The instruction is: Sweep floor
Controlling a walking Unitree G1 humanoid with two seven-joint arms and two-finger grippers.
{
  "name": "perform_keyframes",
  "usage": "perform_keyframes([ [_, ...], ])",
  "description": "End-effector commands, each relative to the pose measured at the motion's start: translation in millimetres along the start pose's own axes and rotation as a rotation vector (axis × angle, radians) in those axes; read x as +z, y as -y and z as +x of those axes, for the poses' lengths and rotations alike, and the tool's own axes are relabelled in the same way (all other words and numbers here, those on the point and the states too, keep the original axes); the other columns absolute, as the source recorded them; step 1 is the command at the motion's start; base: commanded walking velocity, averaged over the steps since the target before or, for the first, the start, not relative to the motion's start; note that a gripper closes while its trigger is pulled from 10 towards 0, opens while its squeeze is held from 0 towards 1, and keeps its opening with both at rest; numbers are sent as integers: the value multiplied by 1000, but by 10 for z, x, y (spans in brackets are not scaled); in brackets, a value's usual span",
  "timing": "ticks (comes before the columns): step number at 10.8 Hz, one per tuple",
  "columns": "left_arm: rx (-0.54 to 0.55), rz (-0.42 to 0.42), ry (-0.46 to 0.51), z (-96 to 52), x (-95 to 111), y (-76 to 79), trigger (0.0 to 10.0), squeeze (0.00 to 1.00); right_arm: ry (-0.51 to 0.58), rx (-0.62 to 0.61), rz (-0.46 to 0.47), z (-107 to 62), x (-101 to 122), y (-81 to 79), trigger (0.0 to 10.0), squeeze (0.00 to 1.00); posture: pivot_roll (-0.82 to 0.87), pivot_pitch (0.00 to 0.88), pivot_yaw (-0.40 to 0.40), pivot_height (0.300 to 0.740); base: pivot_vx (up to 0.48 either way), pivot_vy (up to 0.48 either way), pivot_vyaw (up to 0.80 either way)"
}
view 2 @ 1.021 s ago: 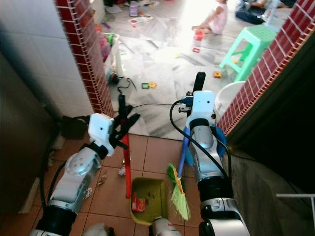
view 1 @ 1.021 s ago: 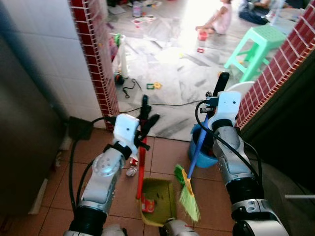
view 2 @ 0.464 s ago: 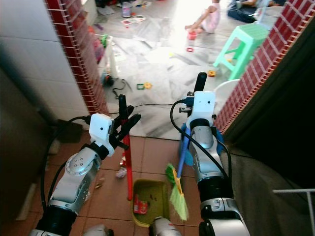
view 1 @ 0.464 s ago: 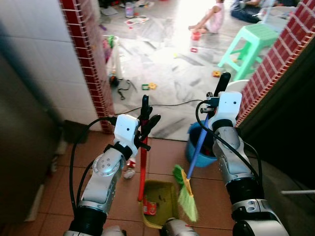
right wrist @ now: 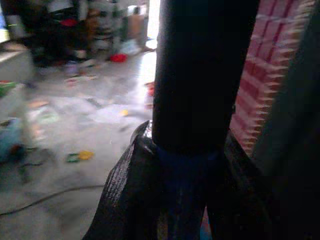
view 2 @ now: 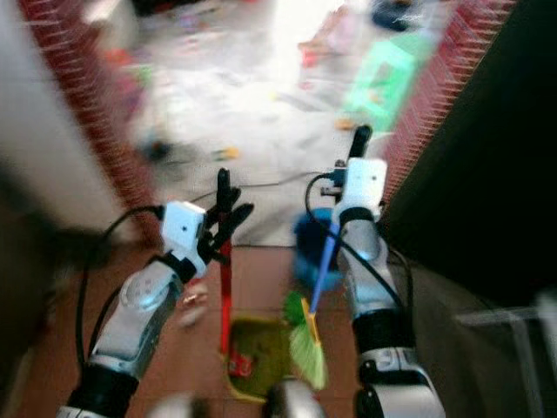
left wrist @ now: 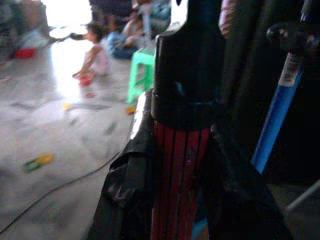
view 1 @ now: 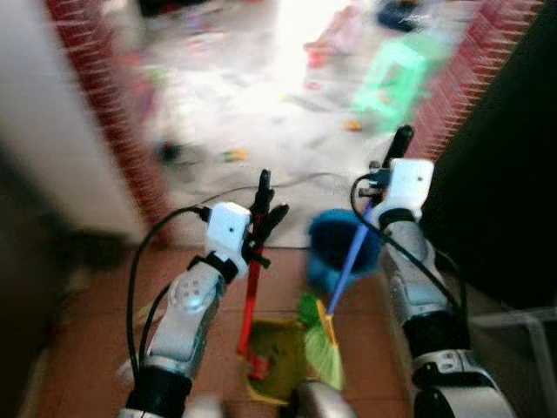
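Observation:
My left gripper [view 1: 265, 207] is shut on the red handle [left wrist: 175, 175] of a yellow-green dustpan [view 1: 277, 364], which rests on the terracotta tiles with a red scrap in it. Its black fingers [left wrist: 125, 185] press the handle just below a black cap [left wrist: 187, 65]. My right gripper [view 1: 392, 164] is shut high on the broom, just below its black grip [right wrist: 200, 70]. The blue broomstick [view 1: 348, 268] slants down to green bristles [view 1: 322, 350] beside the dustpan. Both eye views are blurred.
A blue bucket [view 1: 335, 248] stands behind the broom. Red brick wall ends [view 1: 96, 104] frame a doorway to a bright marble floor littered with toys. A green stool [view 1: 396, 74] and a person sitting on the floor [left wrist: 95, 50] are beyond. A dark panel [view 1: 505, 157] stands at right.
The whole picture has slid left and blurred, so the camera has turned right. Both grippers keep the same hold on dustpan handle and broom.

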State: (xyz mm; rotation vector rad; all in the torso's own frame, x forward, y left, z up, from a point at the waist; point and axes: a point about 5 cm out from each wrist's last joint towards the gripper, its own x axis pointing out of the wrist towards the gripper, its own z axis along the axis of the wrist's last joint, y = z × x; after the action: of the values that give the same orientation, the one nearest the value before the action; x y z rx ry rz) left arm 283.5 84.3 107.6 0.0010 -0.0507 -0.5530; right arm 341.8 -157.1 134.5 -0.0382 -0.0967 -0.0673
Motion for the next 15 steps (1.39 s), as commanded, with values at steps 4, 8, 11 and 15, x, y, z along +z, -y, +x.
perform_keyframes([
  [4, -20, -10, 44, 18, 92, 31, 10000, 0, -16, 11, -36, -19, -48, 25, 10000, 0, -16, 56, -43, 740, 0, -202, -400],
  [8, -6, -27, 50, 21, 104, 5, 10000, 0, -18, 21, -44, -18, -58, 26, 10000, 0, -14, 51, -44, 740, 0, 0, 0],
  [11, 28, -21, 75, 2, 172, -60, 10000, 0, -16, 31, -47, -12, -58, 24, 10000, 0, -11, 49, -49, 740, 0, 0, 0],
  [15, 124, 8, 102, -187, 301, -318, 10000, 0, -33, 8, -97, -44, -121, 158, 10000, 0, -9, 53, -53, 740, 0, 0, 0],
])
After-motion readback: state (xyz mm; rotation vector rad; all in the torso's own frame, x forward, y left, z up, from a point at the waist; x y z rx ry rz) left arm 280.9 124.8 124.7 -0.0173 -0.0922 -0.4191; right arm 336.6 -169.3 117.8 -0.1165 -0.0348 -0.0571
